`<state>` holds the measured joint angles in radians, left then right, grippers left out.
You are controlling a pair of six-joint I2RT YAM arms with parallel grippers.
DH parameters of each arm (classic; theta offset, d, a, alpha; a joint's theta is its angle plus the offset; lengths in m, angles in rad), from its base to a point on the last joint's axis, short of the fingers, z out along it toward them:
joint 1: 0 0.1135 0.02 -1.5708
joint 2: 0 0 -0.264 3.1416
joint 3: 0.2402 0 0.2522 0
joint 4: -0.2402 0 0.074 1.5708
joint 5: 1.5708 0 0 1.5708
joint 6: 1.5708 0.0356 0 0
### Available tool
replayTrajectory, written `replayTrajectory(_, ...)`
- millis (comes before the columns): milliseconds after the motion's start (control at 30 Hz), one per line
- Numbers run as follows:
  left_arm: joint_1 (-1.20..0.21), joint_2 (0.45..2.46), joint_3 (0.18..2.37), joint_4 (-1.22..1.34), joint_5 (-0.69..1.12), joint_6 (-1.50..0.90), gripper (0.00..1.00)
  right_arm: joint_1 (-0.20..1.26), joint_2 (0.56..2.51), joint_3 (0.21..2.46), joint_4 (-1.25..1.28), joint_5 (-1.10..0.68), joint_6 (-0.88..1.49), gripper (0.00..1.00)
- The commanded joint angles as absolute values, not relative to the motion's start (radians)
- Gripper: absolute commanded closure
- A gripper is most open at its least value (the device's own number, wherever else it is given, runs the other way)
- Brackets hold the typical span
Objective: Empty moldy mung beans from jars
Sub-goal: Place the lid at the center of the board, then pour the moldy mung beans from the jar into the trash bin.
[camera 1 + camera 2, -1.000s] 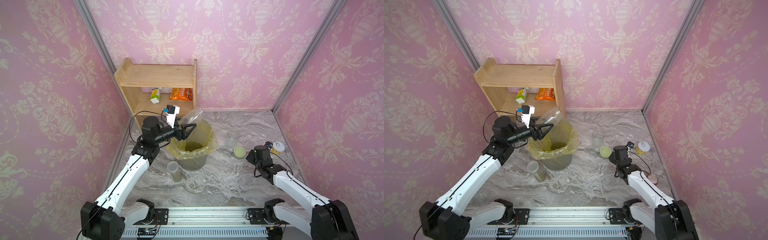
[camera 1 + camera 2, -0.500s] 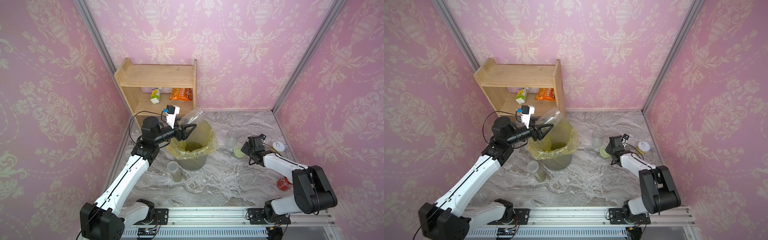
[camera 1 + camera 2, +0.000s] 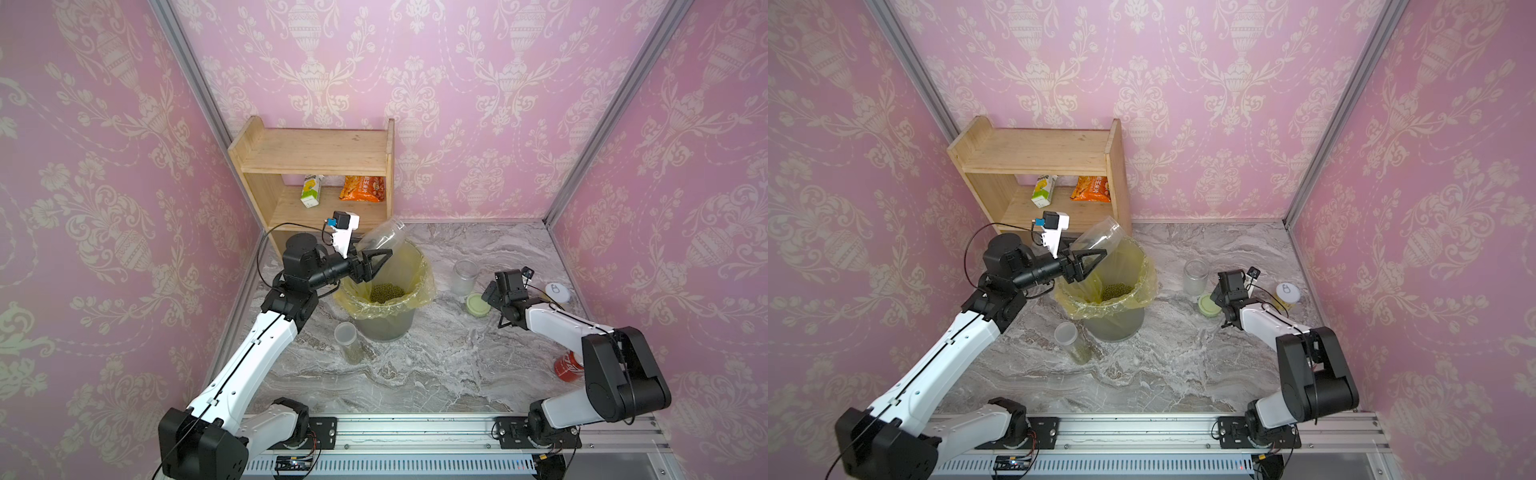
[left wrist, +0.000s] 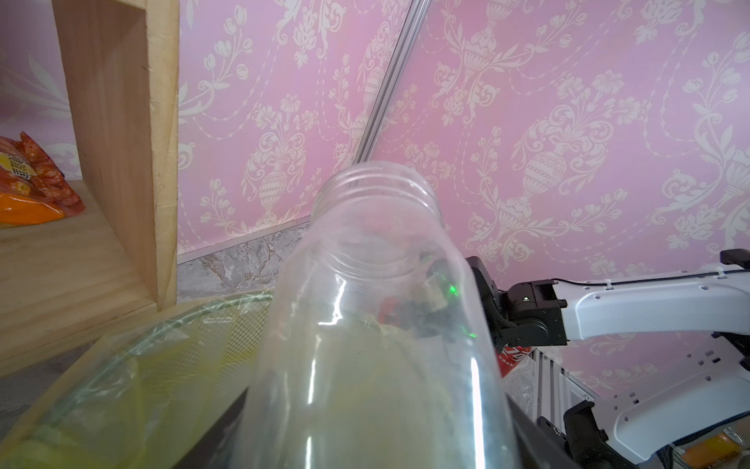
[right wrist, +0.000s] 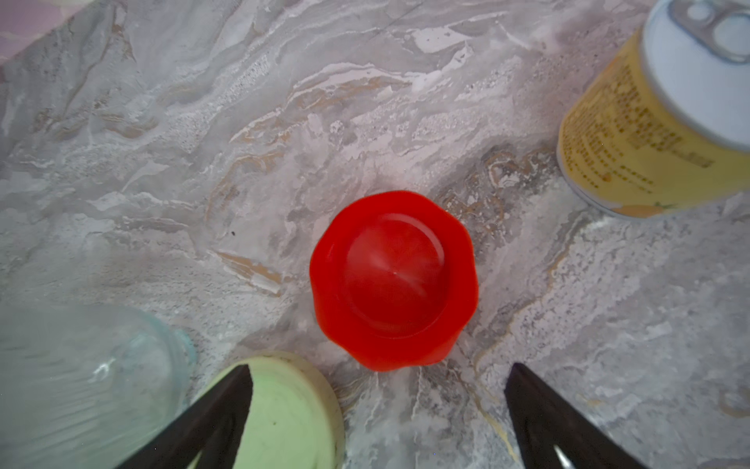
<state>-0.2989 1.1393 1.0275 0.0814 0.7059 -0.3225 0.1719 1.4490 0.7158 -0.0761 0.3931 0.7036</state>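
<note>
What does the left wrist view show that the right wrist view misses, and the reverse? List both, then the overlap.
Only the left wrist view: a clear jar, apparently empty, tilted over the bin's yellow bag, plus the wooden shelf, an orange snack bag and the right arm. Only the right wrist view: the right gripper, jaws wide open, facing a red lid lying flat, with a pale green lid, a second clear jar and a yellow can nearby. Both: the marble tabletop.
</note>
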Motion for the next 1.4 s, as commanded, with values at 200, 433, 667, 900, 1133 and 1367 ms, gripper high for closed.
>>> replayTrajectory(200, -0.309, 1.074, 1.153, -0.226, 0.676, -0.225, 0.59, 0.264, 1.238, 0.666, -0.134, 0.407, 0.617, 0.0)
replayTrajectory(433, -0.309, 1.007, 1.187, -0.458, 0.678, -0.147, 0.61, 0.298, 1.128, 0.611, -0.137, 0.332, 0.603, 0.0)
replayTrajectory(667, -0.31, 1.07, 1.368, -0.793, 0.581, -0.042, 0.63, 0.331, 1.087, 0.615, -0.148, 0.299, 0.562, 0.0)
replayTrajectory(900, -0.312, 1.252, 1.578, -1.084, 0.515, 0.035, 0.63, 0.353, 1.09, 0.619, -0.15, 0.283, 0.548, 0.01)
replayTrajectory(1133, -0.378, 1.414, 1.783, -1.286, 0.332, 0.034, 0.64, 0.354, 1.057, 0.614, -0.16, 0.267, 0.534, 0.01)
replayTrajectory(1367, -0.458, 1.568, 1.982, -1.445, 0.148, 0.017, 0.64, 0.353, 1.012, 0.597, -0.174, 0.273, 0.525, 0.0)
